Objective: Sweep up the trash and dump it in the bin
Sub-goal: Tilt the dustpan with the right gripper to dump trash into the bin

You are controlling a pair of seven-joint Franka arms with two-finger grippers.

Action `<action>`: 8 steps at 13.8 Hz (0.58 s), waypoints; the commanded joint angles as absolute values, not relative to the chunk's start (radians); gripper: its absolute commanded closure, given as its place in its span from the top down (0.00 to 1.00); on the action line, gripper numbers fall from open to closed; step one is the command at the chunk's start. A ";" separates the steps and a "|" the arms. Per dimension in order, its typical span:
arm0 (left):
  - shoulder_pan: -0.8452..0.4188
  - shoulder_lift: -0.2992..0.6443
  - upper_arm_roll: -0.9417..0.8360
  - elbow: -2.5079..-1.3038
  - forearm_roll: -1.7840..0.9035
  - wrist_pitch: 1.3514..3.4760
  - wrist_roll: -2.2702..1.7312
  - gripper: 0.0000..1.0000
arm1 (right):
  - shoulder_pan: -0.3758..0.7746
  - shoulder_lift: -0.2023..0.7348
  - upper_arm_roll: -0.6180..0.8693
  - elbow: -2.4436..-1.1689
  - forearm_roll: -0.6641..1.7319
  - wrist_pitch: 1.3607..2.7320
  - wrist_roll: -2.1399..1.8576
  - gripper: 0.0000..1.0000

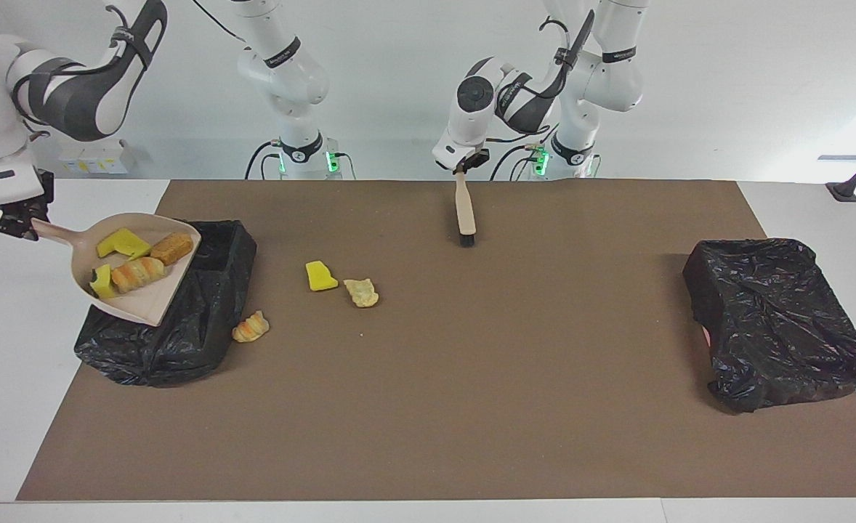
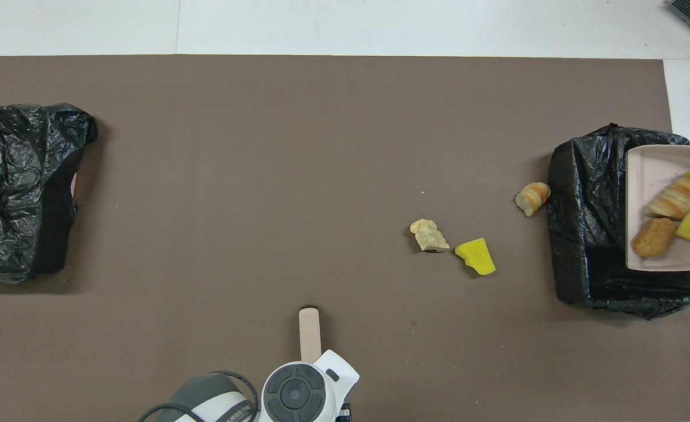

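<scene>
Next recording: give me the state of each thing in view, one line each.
dustpan: raised over the bin, holding four pieces
right tool: shut on the dustpan handle
left tool: shut on the brush
brush: hanging bristles-down
bin: open
second bin: bag crumpled over it
three trash pieces: loose on the mat

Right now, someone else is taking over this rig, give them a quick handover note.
Right gripper: shut on the dustpan handle, holding it over the bin at its end.
Left gripper: shut on the brush, waiting.
In the pan: two sponge chunks, two bread pieces.
On the mat: yellow sponge, pale pastry, striped pastry by the bin.
Done: four pieces scooped. Left: dump, sweep three more.
</scene>
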State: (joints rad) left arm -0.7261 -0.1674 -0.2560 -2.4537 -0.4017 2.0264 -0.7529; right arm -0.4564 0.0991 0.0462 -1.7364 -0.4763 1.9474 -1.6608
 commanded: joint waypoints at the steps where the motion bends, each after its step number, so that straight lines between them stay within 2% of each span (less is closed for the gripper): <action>1: -0.746 -0.175 -0.242 -2.473 -0.423 2.052 -0.764 0.42 | -0.396 0.011 0.051 -1.868 -0.645 1.982 -1.496 0.00; 2: -0.746 -0.175 -0.242 -2.473 -0.423 2.052 -0.764 0.65 | -0.382 0.000 0.051 -1.884 -0.708 1.985 -1.471 0.00; 3: -0.746 -0.173 -0.242 -2.471 -0.423 2.054 -0.764 0.69 | -0.371 -0.002 0.052 -1.887 -0.763 1.982 -1.468 0.00; 6: -0.746 -0.173 -0.242 -2.470 -0.423 2.052 -0.765 0.70 | -0.357 -0.002 0.051 -1.882 -0.834 1.974 -1.468 0.00; 7: -0.744 -0.172 -0.241 -2.461 -0.422 2.046 -0.767 0.74 | -0.357 -0.002 0.052 -1.879 -0.863 1.973 -1.468 0.00; 8: -0.739 -0.161 -0.239 -2.453 -0.422 2.040 -0.769 0.87 | -0.357 -0.002 0.052 -1.872 -0.883 1.973 -1.467 0.00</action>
